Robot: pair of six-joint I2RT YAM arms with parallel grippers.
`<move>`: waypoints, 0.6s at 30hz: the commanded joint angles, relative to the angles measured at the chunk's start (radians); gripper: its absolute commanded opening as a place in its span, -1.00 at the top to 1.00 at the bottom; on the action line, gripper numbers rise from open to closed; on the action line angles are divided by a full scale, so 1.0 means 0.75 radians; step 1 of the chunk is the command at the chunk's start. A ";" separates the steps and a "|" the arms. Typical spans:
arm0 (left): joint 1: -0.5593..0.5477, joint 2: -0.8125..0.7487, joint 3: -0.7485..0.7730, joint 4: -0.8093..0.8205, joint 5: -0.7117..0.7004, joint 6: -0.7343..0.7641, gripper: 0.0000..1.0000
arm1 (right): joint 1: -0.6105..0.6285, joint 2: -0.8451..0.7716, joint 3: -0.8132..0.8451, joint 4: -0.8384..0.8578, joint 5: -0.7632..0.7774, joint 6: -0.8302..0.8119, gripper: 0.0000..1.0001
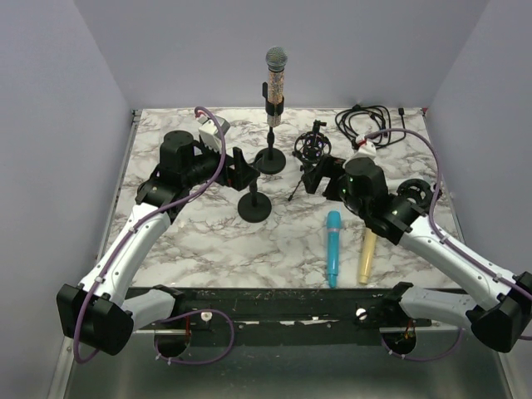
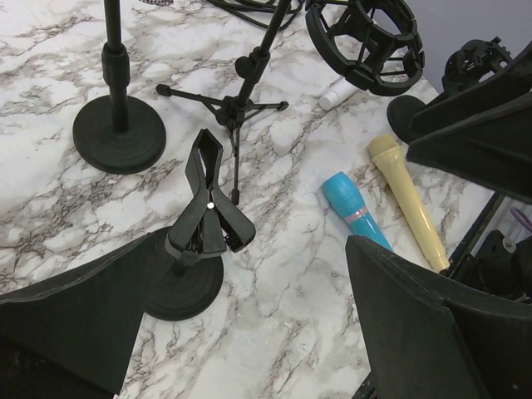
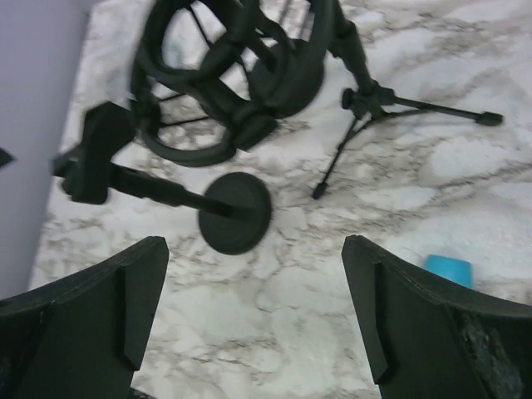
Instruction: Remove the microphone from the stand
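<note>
Atop the stand [image 1: 269, 160], the microphone [image 1: 275, 76] is clipped upright, long axis vertical, above the left gripper [image 1: 246, 169], which gapes wide and empty beside the stand's base. The right gripper [image 1: 312, 179], also wide open and empty, sits farther from the stand.

Speckled microphone [image 1: 275, 81] (white marbled table [image 1: 208, 245])

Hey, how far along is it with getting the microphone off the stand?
Nothing is done yet: the microphone still sits upright, clipped in the stand. The left gripper and right gripper are open and empty, low beside it. Left to do: grasp the microphone and lift it out.
</note>
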 commanded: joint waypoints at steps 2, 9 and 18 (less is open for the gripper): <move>-0.009 -0.022 0.033 -0.024 -0.007 0.013 -0.97 | -0.004 0.012 0.146 0.099 -0.122 0.155 -0.94; -0.009 -0.033 0.033 -0.024 -0.006 0.012 -0.97 | -0.029 0.138 0.307 0.045 0.126 0.401 -1.00; -0.009 -0.041 0.031 -0.018 0.003 0.008 -0.97 | -0.041 0.228 0.384 -0.090 0.383 0.481 -0.96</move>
